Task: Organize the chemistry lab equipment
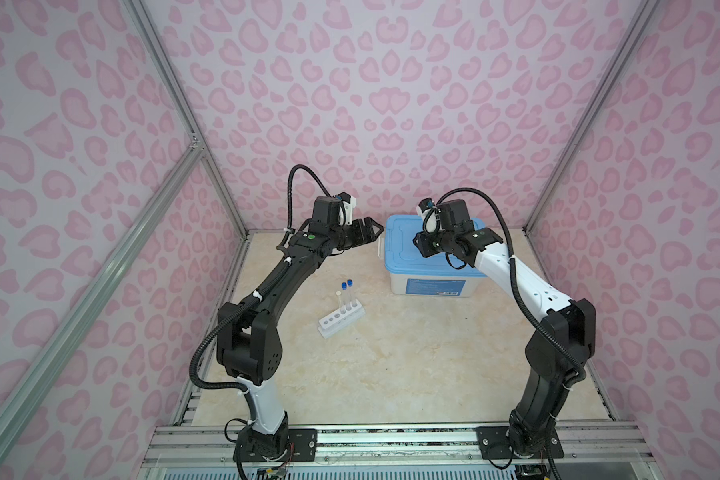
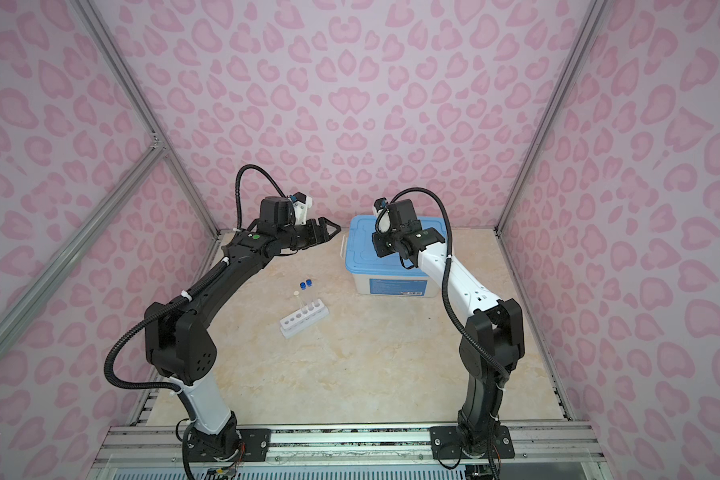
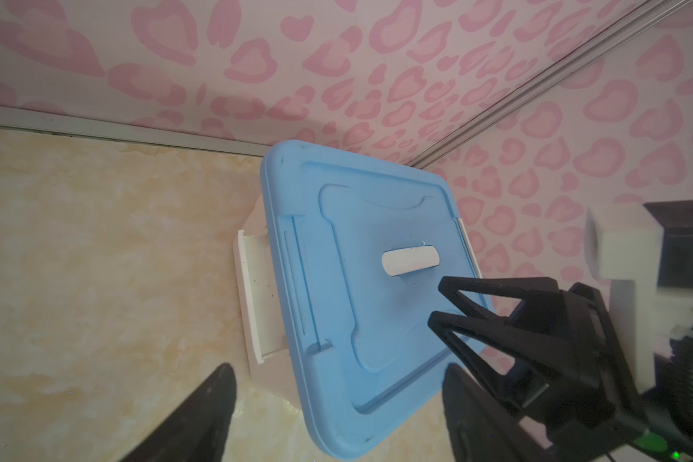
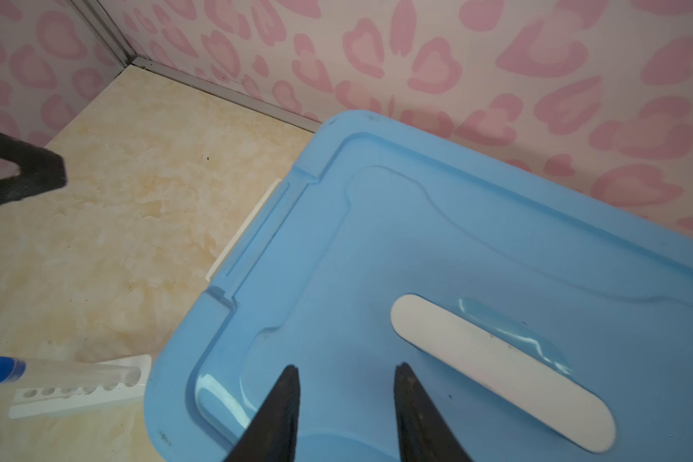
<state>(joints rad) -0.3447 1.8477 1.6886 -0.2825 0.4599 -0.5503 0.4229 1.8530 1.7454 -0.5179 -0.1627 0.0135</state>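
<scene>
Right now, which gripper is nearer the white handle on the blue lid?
Right. The right gripper hovers over the lid, just beside the handle. The left gripper sits off the lid's left edge in both top views, farther from the handle.

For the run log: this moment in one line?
left tool: open, near white bin | right tool: open, empty, over bin's blue lid | three capped clear test tubes: standing in white six-hole rack
</scene>
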